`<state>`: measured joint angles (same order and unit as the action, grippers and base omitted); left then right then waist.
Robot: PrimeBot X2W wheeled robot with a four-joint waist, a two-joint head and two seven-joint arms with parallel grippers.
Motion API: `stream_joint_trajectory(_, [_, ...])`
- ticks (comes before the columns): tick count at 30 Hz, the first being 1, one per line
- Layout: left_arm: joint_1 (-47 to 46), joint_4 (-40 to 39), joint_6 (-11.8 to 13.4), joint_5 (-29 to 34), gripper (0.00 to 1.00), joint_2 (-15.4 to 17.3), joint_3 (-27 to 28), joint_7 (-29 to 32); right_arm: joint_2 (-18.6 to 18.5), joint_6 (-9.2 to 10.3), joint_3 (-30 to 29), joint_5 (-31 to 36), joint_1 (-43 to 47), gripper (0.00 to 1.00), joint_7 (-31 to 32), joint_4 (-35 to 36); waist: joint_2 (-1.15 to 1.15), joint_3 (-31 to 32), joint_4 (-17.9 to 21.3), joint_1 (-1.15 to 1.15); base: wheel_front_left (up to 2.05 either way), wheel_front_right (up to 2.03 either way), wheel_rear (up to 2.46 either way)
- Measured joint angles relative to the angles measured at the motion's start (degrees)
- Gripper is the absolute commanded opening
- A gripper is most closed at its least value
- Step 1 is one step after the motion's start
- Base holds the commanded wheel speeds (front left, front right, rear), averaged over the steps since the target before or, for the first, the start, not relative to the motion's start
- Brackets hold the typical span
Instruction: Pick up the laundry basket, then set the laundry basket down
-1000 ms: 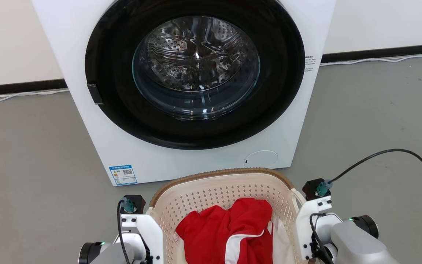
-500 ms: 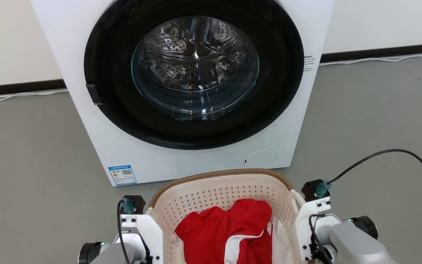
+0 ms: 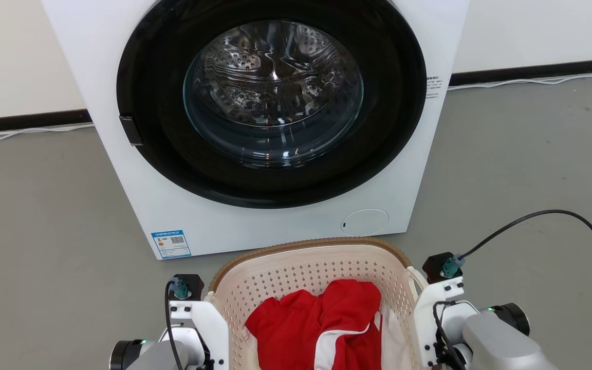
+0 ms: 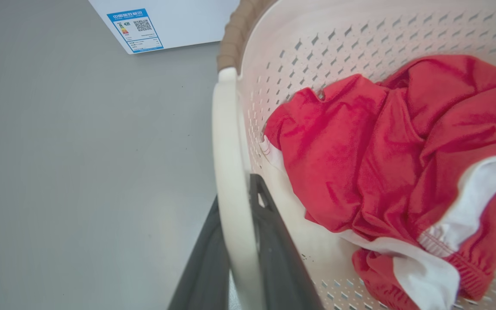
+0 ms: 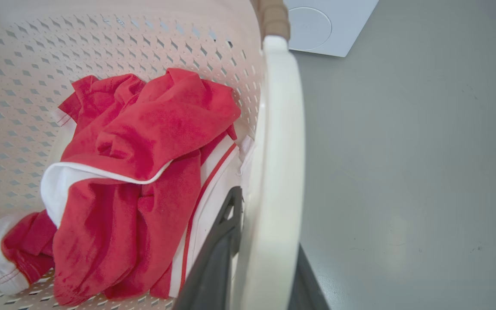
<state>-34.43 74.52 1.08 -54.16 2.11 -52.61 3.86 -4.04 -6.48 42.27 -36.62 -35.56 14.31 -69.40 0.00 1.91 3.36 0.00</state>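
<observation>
Grey floor, white washer: both grippers clamp the laundry basket.
The left gripper fingers pinch its left handle, the right gripper fingers its right handle; it is just before the washer's bottom edge, red garment inside.

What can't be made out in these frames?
Underside of the laundry basket: the head view's bottom edge cuts off its near half, so whether it's off the floor is unclear.
Outer finger of the left gripper: left wrist view, mostly behind the white handle. Same for the right gripper in the right wrist view.
Text on the washer sticker: too small in the head view.
Anything under the red and white garment: the garment covers it.
</observation>
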Motion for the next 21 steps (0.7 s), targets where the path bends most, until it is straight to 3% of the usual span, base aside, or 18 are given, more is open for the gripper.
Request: stream_joint_trajectory(21, [-0.1, 0.11, 0.0, -0.87, 0.0, 0.03, -0.59, 0.23, -0.23, 0.01, 2.36, -1.75, -0.19, 0.0, -0.87, 0.3, 0.0, -0.62, -0.05, 0.0, 0.0, 0.0, 0.0])
